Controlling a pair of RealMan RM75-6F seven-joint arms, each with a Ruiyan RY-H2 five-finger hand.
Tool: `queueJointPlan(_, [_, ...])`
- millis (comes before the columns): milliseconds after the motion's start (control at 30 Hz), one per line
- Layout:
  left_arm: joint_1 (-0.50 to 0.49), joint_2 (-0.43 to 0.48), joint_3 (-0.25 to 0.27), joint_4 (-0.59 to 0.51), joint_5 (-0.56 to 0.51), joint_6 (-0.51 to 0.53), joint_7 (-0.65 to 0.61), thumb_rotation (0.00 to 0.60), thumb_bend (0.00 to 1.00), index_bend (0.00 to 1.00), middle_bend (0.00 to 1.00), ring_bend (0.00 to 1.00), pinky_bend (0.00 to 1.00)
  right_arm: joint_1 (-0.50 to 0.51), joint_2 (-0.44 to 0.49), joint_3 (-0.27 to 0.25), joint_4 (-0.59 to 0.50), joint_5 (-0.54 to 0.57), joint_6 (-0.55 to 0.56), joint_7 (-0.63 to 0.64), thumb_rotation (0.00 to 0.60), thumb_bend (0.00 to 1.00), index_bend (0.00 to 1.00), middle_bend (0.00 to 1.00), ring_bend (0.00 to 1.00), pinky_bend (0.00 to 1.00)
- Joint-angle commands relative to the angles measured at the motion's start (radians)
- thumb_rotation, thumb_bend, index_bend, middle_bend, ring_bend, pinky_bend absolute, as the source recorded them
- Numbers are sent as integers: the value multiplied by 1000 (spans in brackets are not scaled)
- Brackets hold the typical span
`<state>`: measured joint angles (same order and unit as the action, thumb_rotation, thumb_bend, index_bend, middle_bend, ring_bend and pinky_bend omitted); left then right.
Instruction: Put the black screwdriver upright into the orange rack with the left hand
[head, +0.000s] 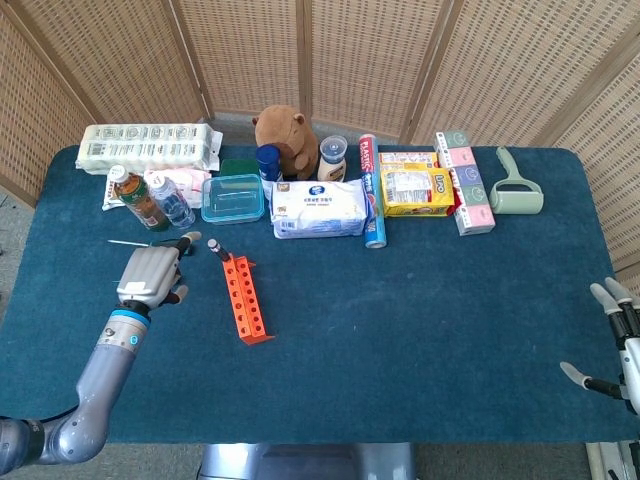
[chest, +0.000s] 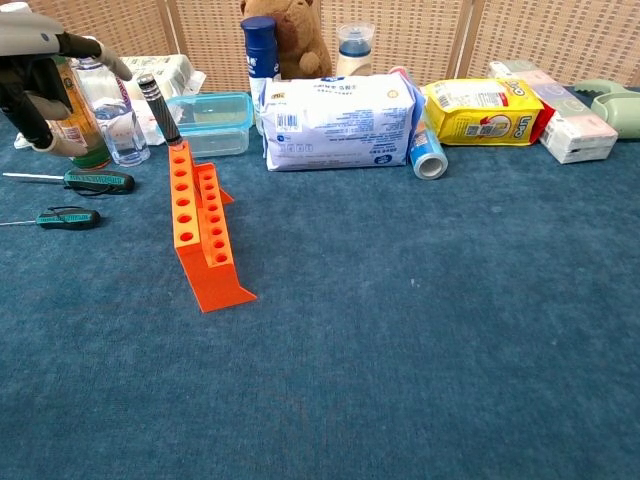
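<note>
The black screwdriver (head: 216, 248) (chest: 157, 108) stands upright in the far end hole of the orange rack (head: 244, 299) (chest: 201, 228), leaning slightly back. My left hand (head: 150, 274) (chest: 45, 70) hovers to the left of the rack, apart from the screwdriver, holding nothing with its fingers apart. My right hand (head: 618, 330) sits at the table's right edge, fingers spread and empty.
Two green-handled screwdrivers (chest: 97, 181) (chest: 68, 217) lie left of the rack. Bottles (chest: 73, 115), a clear box (chest: 211, 123), a wipes pack (chest: 336, 122), a yellow bag (chest: 481, 109) and a plush toy (head: 285, 138) line the back.
</note>
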<state>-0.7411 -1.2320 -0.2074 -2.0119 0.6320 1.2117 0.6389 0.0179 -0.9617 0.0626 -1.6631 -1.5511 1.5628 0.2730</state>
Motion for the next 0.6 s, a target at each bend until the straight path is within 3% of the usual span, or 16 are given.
queueJointPlan(33, [-11,-19,5,4,-3,1,10,600,290,125,1000,999,971,0,1,0,1,1,0,4,600,0,16,0,0,0])
queueJointPlan(367, [-38,-75,17,-11,10,41,48,600,293,126,1000,999,972,-3,6,1,3,-1,5,18,600,0,16,0,0,0])
queueJointPlan(600, [-22,-41,15,-61,50,109,53,600,293,125,1000,999,971,-2,7,0,3,-2,4,21,600,0,16,0,0,0])
